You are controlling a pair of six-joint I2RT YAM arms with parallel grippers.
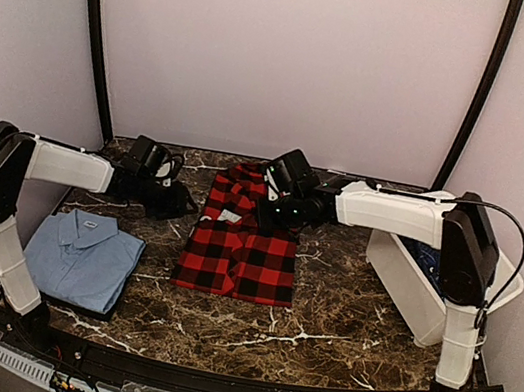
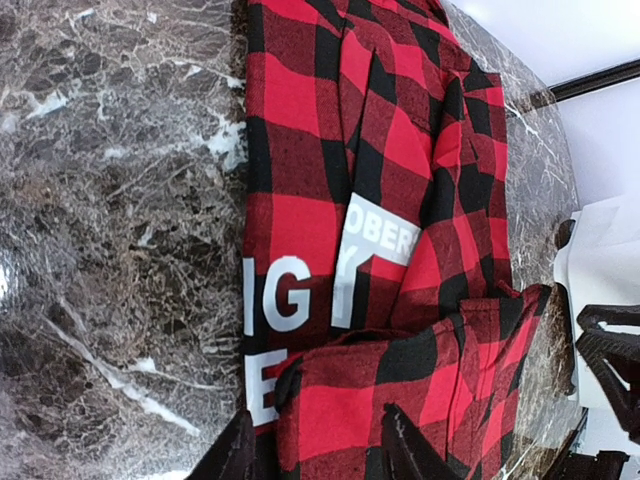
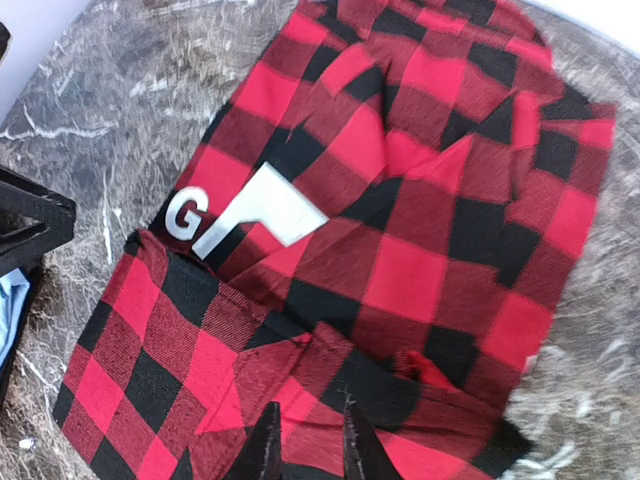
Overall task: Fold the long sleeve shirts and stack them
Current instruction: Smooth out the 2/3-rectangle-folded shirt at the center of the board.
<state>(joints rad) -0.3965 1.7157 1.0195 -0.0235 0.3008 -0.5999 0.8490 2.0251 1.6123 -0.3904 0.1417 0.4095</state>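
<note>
Marble table (image 1: 320, 328): red checked flannel (image 1: 238, 248) laid centre, light blue shirt (image 1: 84, 256) folded left, white bin (image 1: 411, 273) right. Left gripper (image 2: 318, 455) spread; right gripper (image 3: 310, 440) nearly closed, grip unclear.

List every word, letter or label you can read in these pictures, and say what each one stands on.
"OBER": on the white label of the red-and-black checked shirt, cut off by a fold.
"IG", "Y", "E": large white letters beside that label, cut off by folds.
"G": one of those letters, seen in the right wrist view.
Top view: the label is too small to read.
Light blue shirt: no text seen.
</note>
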